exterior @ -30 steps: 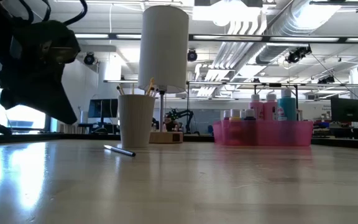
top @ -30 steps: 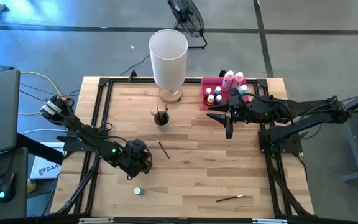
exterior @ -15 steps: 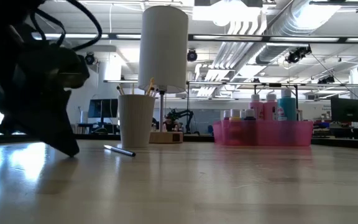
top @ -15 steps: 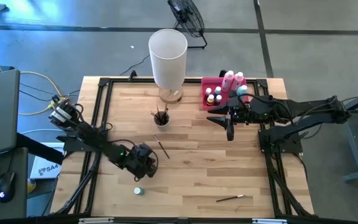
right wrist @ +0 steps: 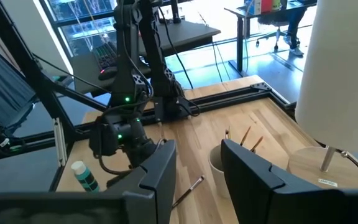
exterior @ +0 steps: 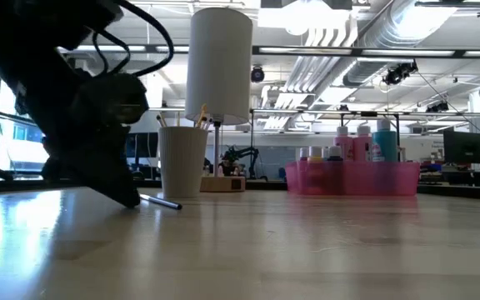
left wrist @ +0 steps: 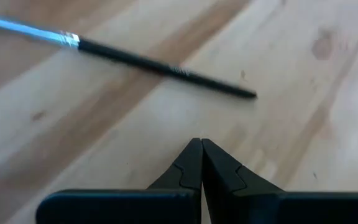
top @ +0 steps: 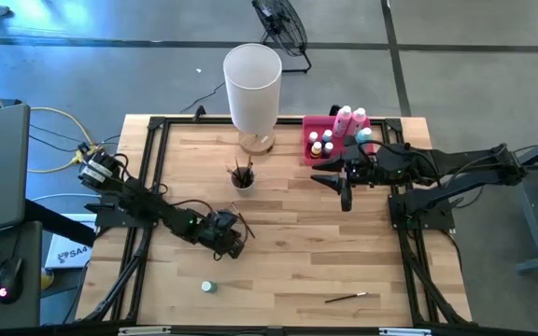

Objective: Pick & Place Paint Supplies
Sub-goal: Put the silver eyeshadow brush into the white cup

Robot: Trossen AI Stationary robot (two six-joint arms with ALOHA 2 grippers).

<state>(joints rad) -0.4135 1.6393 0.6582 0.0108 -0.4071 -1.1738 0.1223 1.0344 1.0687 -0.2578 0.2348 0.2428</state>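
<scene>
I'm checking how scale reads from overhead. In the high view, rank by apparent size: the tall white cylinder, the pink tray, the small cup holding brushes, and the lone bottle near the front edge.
1. Tall white cylinder, though it stands nearer the camera.
2. Pink tray.
3. Small cup.
4. Lone bottle.

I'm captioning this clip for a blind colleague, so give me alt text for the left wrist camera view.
The left gripper, fingers shut together, points at a thin dark-handled paintbrush lying just ahead of it, flat on the light wooden table. The brush's silver collar leads to a pale, blurred end at the picture's edge.
</scene>
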